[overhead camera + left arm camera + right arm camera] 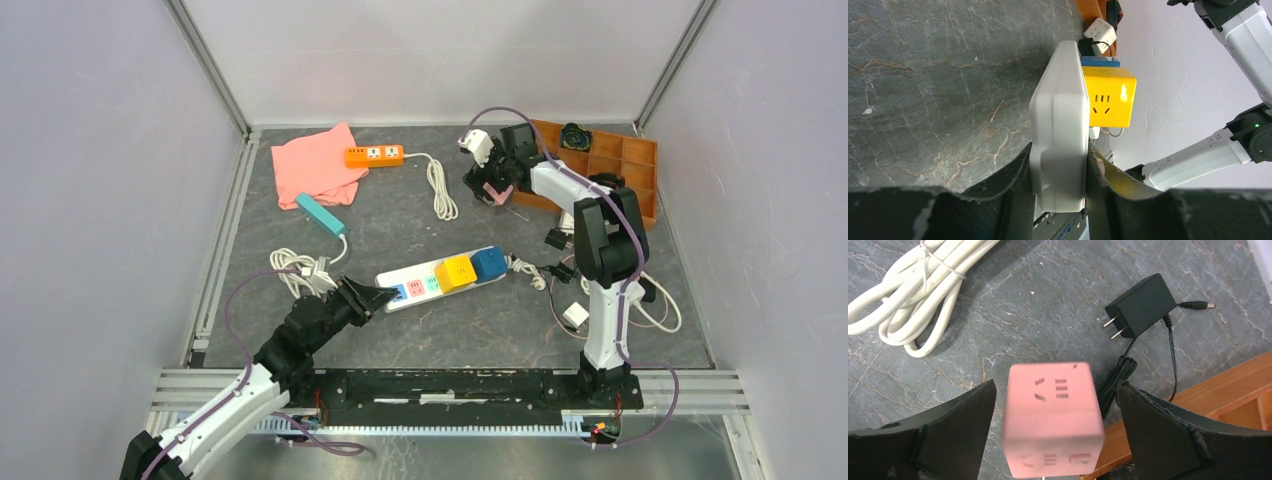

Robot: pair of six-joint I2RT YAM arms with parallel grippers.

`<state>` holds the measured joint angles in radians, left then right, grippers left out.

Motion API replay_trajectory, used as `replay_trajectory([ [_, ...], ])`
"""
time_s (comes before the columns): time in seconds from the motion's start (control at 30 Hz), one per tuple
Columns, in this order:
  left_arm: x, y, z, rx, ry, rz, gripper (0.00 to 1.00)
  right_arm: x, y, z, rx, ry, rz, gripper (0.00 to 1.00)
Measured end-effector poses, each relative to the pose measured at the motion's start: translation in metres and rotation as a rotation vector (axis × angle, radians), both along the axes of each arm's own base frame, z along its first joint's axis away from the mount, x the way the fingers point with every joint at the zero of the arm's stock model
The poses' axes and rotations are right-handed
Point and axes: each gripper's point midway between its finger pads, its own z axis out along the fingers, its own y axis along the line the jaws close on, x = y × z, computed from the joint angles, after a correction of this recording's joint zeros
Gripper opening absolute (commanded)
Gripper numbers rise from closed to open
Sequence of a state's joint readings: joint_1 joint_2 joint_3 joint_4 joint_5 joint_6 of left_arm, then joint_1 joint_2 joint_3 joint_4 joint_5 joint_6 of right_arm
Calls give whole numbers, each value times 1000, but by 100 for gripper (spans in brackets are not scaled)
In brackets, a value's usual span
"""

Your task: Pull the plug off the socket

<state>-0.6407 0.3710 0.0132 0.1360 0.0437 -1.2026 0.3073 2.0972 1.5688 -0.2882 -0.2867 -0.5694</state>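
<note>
power strips: 3: white strip, orange strip, teal strip
coloured cube plugs: 3: yellow cube, blue cube, pink cube
cord bundles: at least 4
cloth: 1
tray: 1

Your table is dark grey, veined like stone. At its far left lies a pink cloth, with an orange power strip touching it and a coiled white cord alongside. A teal block, perhaps a small strip, sits nearer. The socket rests mid-table. A wooden tray sits far right, with a black adapter beside it.
</note>
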Motion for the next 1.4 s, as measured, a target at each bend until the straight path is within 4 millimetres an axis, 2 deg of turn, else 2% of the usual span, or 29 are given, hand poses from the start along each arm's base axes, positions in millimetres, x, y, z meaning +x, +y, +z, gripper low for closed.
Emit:
replay_trajectory([
  [0.17,0,0,0,0,0,-2,2,-1,2,21,19,-29,9,98],
  [0.3,0,0,0,1,0,-4,2,-7,6,71,71,-110,35,98],
  [0.4,-1,-1,0,6,-5,-9,2,-24,8,116,124,-184,72,98],
  [0.47,-1,-1,0,9,-8,-14,2,-44,11,149,172,-241,116,98],
  [0.6,-2,-1,0,10,-10,-15,2,-86,18,182,246,-302,227,98],
  [0.8,-2,0,0,17,-18,-18,2,-154,27,189,325,-316,423,98],
  [1.03,-3,-1,0,25,-29,-25,2,-215,32,204,384,-388,616,98],
  [1.2,-3,-1,0,26,-31,-28,2,-243,33,205,394,-427,731,98],
  [1.4,-3,-1,0,27,-30,-29,2,-259,34,195,391,-411,815,98],
])
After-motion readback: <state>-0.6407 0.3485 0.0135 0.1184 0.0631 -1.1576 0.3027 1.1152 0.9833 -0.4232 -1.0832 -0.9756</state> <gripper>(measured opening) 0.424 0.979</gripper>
